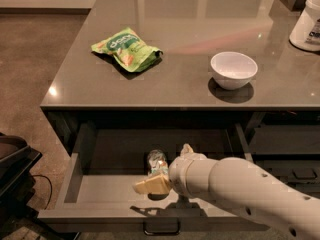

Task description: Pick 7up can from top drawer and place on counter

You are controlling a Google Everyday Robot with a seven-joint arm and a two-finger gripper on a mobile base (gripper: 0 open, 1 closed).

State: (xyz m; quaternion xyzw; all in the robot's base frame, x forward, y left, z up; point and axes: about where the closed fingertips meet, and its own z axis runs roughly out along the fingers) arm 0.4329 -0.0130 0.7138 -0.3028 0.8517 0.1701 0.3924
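Note:
The 7up can (155,162), silvery with green and red marks, lies in the middle of the open top drawer (95,189). My gripper (166,168) is down in the drawer right at the can. One tan finger (149,186) reaches in front of the can's lower left. The other fingertip (186,148) shows behind and to the can's right. The fingers are apart and the can sits on the drawer floor. My white arm hides the drawer's right half. The glossy counter (180,81) lies above the drawer.
A green snack bag (127,49) and a white bowl (233,69) sit on the counter, with a white container (309,21) at the far right. The drawer's bar handle (161,230) is at the bottom. Smaller dark drawers (287,156) are to the right. A dark object (15,169) stands at the left.

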